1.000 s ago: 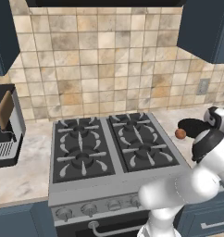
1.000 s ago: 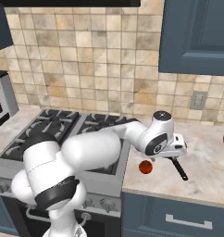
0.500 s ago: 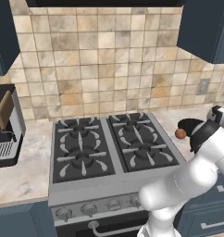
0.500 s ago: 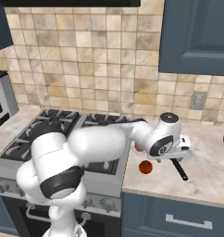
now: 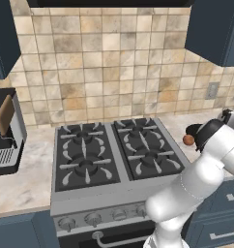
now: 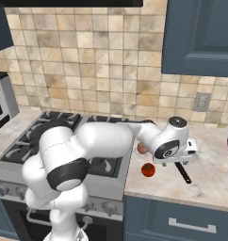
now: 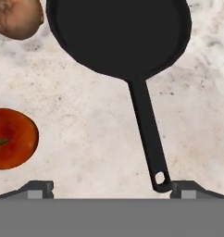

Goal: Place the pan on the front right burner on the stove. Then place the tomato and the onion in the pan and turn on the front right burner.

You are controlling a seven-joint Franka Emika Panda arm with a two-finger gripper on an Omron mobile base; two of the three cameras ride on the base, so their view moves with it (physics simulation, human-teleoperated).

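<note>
The pincer (image 7: 109, 187) hangs wide open over the pale marbled tabletop (image 7: 86, 139), its tips either side of the handle end of the round shallow black frying pan (image 7: 121, 34). The glossy red-orange tomato (image 7: 12, 138) lies beside the handle, the brownish-tan onion (image 7: 16, 16) near the pan's rim. The silver-grey steel stove (image 6: 111, 174) stands alongside.

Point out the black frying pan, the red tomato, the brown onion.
Black frying pan (image 7: 121, 34): hand view, pan floor.
Glossy red tomato (image 7: 12, 138): hand view, skin centre.
Brownish-tan onion (image 7: 16, 17): hand view, visible side.
</note>
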